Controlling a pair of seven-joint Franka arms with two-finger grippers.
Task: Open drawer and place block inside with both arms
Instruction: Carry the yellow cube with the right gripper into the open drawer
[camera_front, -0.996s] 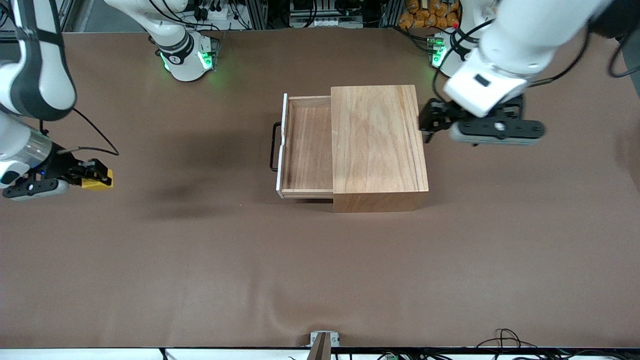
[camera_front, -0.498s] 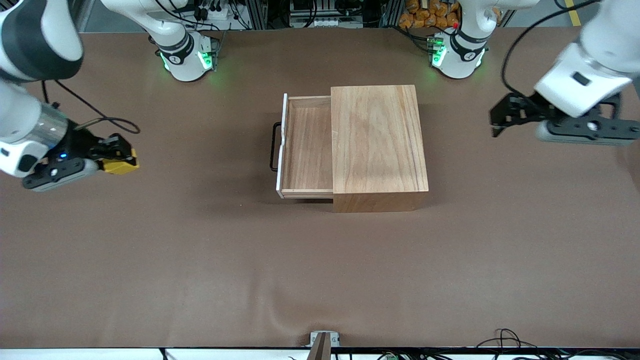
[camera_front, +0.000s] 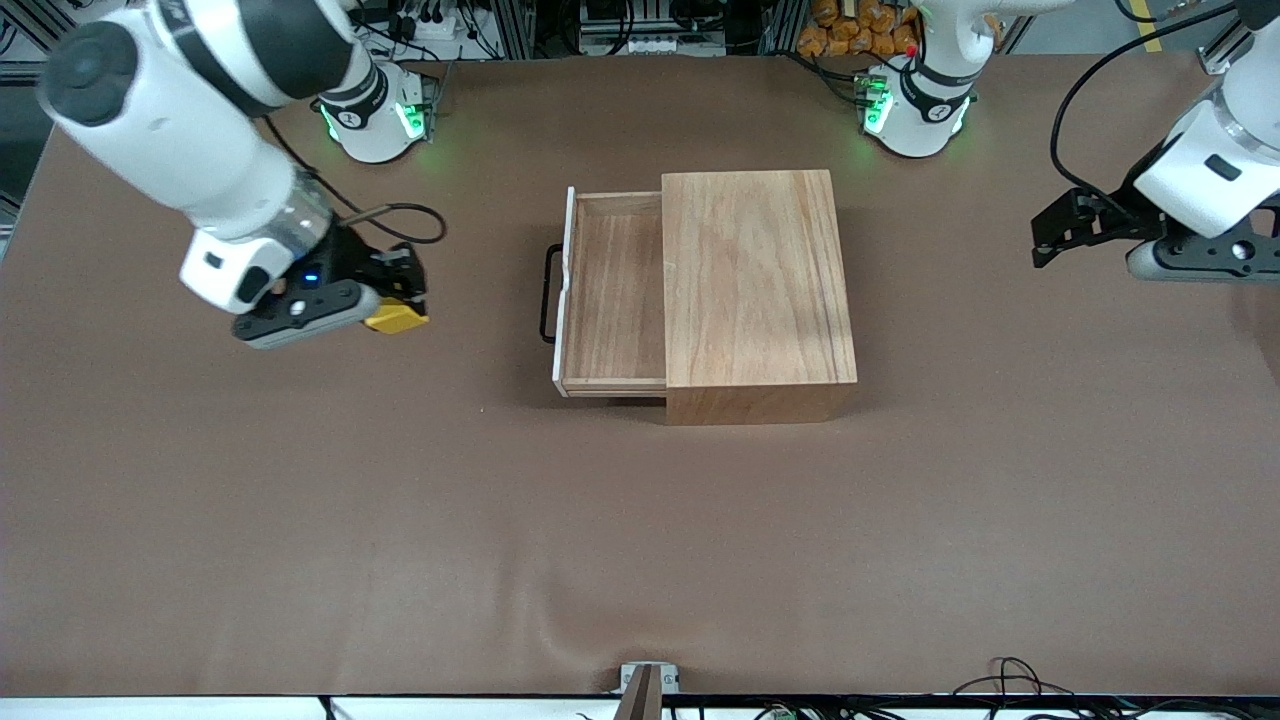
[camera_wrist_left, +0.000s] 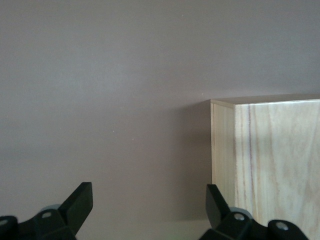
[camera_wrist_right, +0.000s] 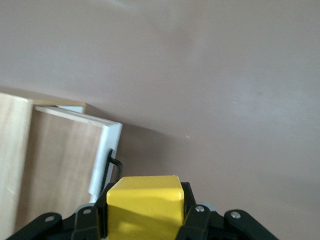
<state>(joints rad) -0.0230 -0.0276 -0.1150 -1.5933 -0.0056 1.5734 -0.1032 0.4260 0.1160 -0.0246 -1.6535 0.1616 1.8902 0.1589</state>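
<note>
Your right gripper (camera_front: 405, 295) was clenched on the small bright yellow cube block (camera_front: 396, 318), up in the air over the brown table (camera_front: 400, 520). At its three o'clock in the front view lay the pulled-out shallow light-wood drawer (camera_front: 612, 295), with its thin black wire handle (camera_front: 548, 293), in the large plain wooden box (camera_front: 755, 285). Your left gripper (camera_front: 1045, 235) waited with fingers spread, empty, over the table toward the left arm's end.

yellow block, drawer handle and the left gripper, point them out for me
block (camera_front: 398, 318), front view, on its yellow face showing below the right gripper's fingers
drawer handle (camera_front: 546, 295), front view, on the black wire bar
left gripper (camera_front: 1042, 243), front view, between its open fingertips
</note>
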